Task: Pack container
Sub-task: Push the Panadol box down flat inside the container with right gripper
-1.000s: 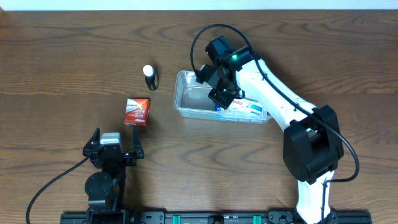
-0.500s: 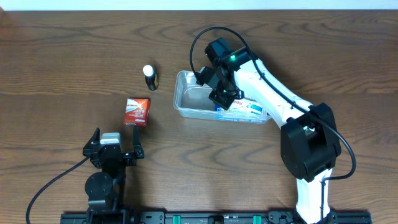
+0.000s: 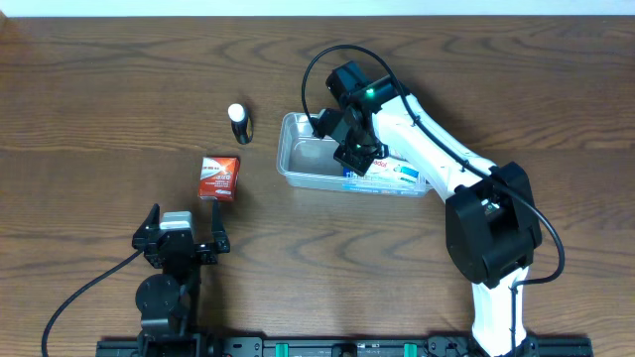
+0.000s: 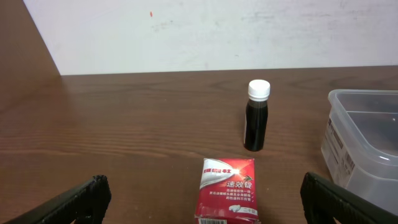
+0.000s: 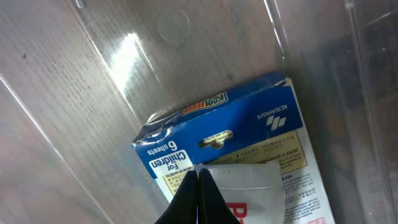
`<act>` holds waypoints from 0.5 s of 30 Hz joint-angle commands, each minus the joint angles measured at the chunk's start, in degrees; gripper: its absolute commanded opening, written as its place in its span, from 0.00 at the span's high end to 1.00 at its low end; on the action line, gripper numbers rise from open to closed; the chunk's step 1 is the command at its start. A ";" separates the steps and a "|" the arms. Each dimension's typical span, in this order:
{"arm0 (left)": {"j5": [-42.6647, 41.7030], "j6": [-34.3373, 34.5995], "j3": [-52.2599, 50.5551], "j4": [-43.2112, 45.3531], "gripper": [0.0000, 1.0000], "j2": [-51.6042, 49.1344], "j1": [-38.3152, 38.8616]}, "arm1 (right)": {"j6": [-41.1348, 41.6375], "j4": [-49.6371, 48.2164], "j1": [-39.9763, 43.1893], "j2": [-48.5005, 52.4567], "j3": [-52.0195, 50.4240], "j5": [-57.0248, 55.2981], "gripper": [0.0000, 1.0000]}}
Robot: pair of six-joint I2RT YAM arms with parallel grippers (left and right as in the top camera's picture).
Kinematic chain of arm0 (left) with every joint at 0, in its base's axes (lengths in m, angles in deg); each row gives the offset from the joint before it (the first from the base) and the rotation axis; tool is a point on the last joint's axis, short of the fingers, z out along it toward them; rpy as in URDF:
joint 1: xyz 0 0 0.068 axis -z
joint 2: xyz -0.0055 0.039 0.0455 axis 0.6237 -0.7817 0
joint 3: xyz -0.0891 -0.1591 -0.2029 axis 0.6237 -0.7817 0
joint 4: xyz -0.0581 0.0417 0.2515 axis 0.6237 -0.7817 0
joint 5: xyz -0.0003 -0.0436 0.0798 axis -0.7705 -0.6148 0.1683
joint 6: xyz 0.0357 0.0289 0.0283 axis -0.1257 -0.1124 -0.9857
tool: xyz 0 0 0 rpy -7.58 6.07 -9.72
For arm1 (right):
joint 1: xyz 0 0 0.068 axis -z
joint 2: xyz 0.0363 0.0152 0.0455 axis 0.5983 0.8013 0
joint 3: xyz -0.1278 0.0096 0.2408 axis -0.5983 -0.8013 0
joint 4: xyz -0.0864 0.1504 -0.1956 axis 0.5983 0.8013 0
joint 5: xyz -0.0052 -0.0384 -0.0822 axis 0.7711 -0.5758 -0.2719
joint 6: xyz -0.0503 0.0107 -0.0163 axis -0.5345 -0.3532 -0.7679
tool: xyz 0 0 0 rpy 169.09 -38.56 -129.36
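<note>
The clear plastic container (image 3: 296, 171) stands at the table's middle; its wall shows in the left wrist view (image 4: 357, 146) and its floor in the right wrist view (image 5: 143, 56). A blue box (image 5: 249, 121) lies inside it, with a white packet (image 5: 261, 186) with red print on top. My right gripper (image 3: 357, 156) is down inside the container, its fingers (image 5: 199, 180) shut together at the packet's upper edge. My left gripper (image 3: 183, 224) is open and empty near the front edge, its fingers (image 4: 205, 208) wide apart just short of a red box (image 4: 227, 186).
The red box (image 3: 218, 177) lies left of the container. A small dark bottle with a white cap (image 3: 239, 122) stands upright behind it, also in the left wrist view (image 4: 257, 117). A white wall runs along the table's far edge.
The right arm has shifted very slightly over the container. The left arm, box and bottle have not moved.
</note>
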State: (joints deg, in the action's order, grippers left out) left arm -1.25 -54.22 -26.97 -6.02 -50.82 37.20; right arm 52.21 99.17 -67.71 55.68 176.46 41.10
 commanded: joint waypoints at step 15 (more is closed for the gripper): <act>-0.33 -0.57 -1.75 -0.79 0.02 0.37 0.13 | -0.83 -1.81 -0.35 0.79 0.31 -0.17 0.99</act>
State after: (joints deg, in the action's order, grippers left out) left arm -1.25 -54.22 -26.97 -6.02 -50.80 37.20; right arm 52.18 97.49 -67.71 55.68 176.46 41.10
